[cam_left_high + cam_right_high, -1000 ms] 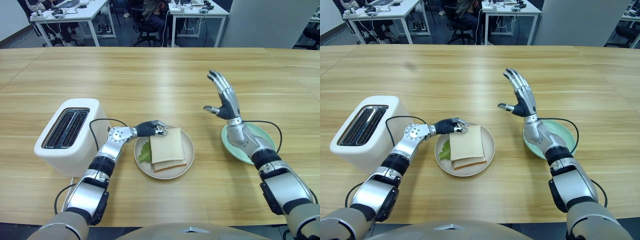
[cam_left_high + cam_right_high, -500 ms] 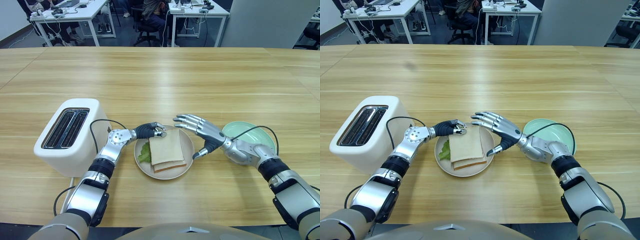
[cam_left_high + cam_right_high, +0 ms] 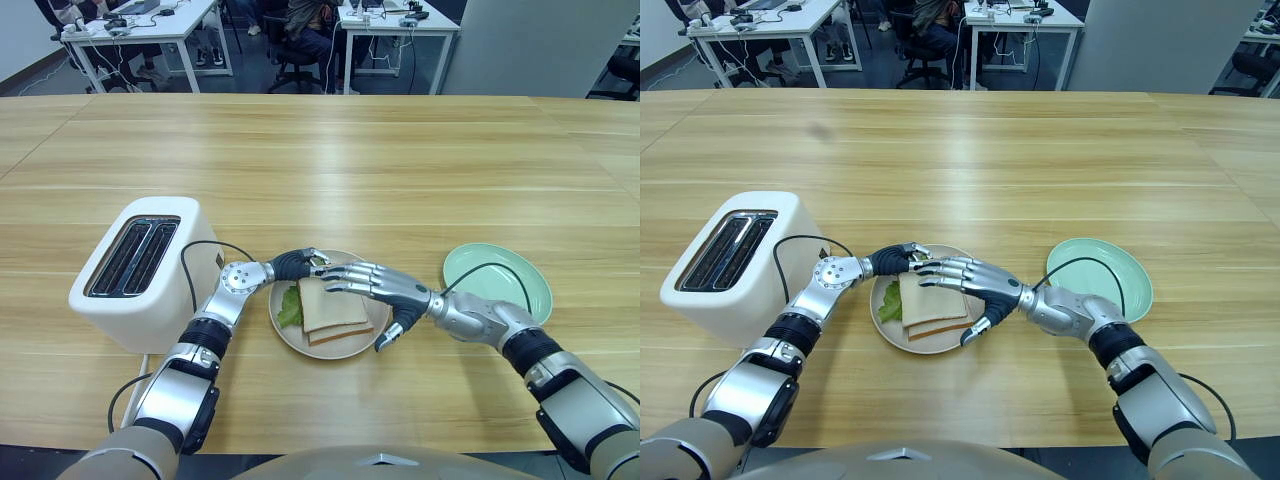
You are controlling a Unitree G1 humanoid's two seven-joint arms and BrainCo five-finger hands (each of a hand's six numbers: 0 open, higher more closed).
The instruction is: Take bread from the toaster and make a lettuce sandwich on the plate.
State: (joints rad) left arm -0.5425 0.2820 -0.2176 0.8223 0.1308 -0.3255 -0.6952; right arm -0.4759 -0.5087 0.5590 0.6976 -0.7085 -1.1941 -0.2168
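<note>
A tan plate (image 3: 325, 352) in front of me carries a sandwich: a white top bread slice (image 3: 330, 308) over a lower slice, with green lettuce (image 3: 290, 308) sticking out on the left. My left hand (image 3: 295, 265) is at the slice's far left corner, fingers curled on it. Palm down and fingers spread, my right hand (image 3: 385, 288) lies open over the far right part of the sandwich. The white toaster (image 3: 135, 265) stands to the left, both slots dark.
A pale green plate (image 3: 510, 290) lies to the right of the sandwich plate, with a black cable arching over it. A black cable (image 3: 190, 255) loops beside my left forearm. Desks and chairs stand beyond the table's far edge.
My right hand came down from an upright pose above the green plate and swept left, now lying over the sandwich. My left hand stayed at the bread's corner.
</note>
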